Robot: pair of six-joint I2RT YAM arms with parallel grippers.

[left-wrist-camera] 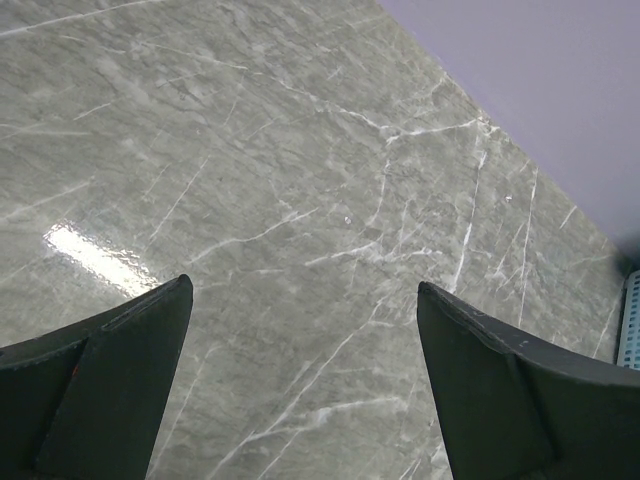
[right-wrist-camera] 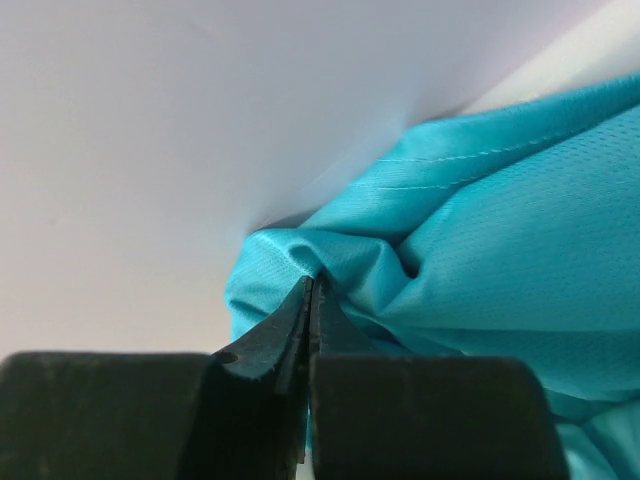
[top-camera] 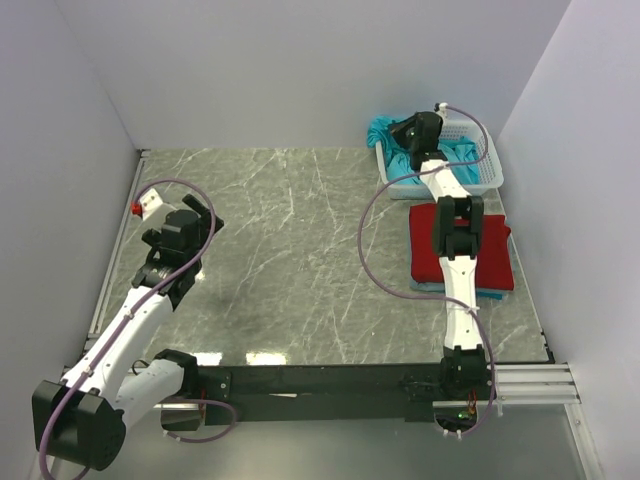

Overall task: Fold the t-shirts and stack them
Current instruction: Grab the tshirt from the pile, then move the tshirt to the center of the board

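Note:
Crumpled teal t-shirts lie in the white lattice basket at the back right. My right gripper reaches into the basket's left end. In the right wrist view it is shut, its tips pinching a fold of a teal t-shirt. A folded deep red t-shirt lies in front of the basket on top of a folded teal one, partly hidden under the right arm. My left gripper hovers over the bare left side of the table, open with only marble between its fingers.
The grey marble table is closed in by white walls at the left, back and right. A small white camera mount with a red knob sits on my left gripper. A black rail runs along the near edge between the arm bases.

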